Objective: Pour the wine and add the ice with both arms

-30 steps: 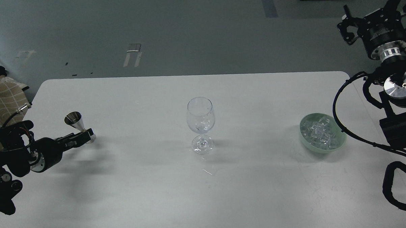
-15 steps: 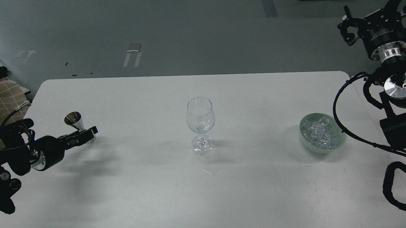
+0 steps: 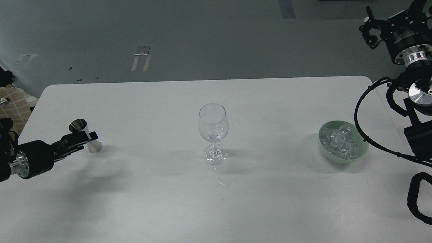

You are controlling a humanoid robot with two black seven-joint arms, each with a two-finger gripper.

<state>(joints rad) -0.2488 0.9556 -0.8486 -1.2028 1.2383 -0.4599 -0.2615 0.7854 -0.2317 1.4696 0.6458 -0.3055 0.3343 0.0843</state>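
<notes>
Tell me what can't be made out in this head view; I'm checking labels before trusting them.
- Left gripper: dark and small in front of the steel jigger; whether it grips it is unclear.
- Right gripper: dark, its fingers indistinct.
- Wine glass: contents too faint to identify.
- Ice in the green bowl: cubes too small to count.

Clear glossy wine glass, shiny metal jigger, matt white table — glassy ice
</notes>
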